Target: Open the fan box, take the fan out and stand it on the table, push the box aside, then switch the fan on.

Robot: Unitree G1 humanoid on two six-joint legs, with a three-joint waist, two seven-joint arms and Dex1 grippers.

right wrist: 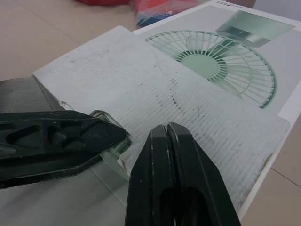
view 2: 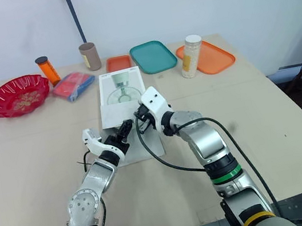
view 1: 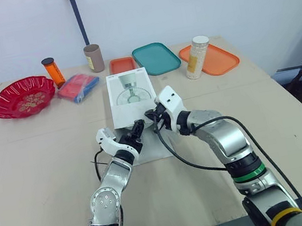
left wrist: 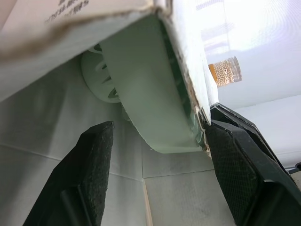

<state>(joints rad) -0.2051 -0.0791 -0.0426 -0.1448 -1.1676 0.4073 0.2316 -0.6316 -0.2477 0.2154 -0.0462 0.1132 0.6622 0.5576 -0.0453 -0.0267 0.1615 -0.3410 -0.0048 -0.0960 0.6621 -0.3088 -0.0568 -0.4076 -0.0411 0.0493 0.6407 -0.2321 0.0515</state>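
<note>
The white fan box [view 1: 131, 96] lies flat mid-table, its printed fan picture facing up and its near-end flap [right wrist: 164, 94] folded open toward me. My left gripper [view 1: 137, 129] is at the box mouth. In the left wrist view its fingers [left wrist: 94, 179] stand open on either side of the pale green fan [left wrist: 155, 103], which is still inside the box. My right gripper [view 1: 152, 115] is shut with nothing in it, and its fingertips [right wrist: 165, 134] sit over the opened flap, close beside the left gripper's finger [right wrist: 56, 141].
At the back left are a red bowl [view 1: 22, 97], an orange bottle [view 1: 53, 71], a blue and red packet [view 1: 78, 87] and a brown cup [view 1: 93, 57]. Behind the box lie a small orange tray [view 1: 122, 64], a teal tray [view 1: 155, 57] and an orange tray [view 1: 221, 62] with a jar [view 1: 197, 57].
</note>
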